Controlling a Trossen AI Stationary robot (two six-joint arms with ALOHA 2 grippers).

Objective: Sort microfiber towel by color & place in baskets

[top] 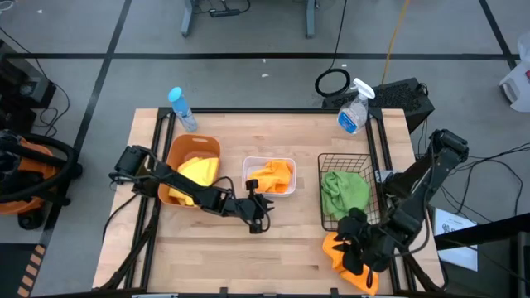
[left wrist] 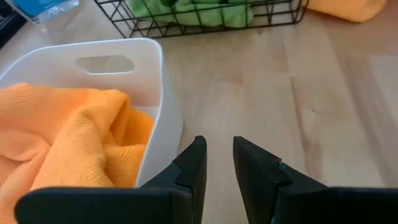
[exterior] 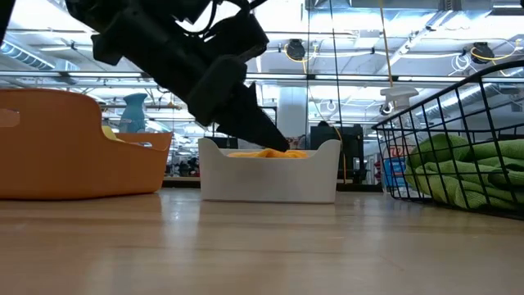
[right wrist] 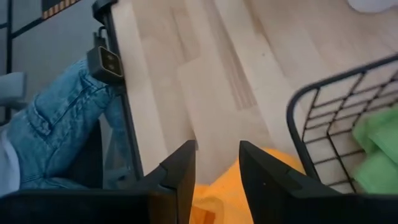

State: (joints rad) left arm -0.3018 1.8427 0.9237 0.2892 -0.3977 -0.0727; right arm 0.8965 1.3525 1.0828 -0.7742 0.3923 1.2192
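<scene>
Orange towel, loose on table before wire basket, unsorted; right gripper over it, fingers slightly parted, gripping nothing. Left to right: orange tub with yellow towels; left gripper narrow, empty; white tub with 1 orange; wire basket with green.

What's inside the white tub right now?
An orange towel lies bunched in the white tub, seen from above and from the left wrist. Anything beneath it is covered.
</scene>
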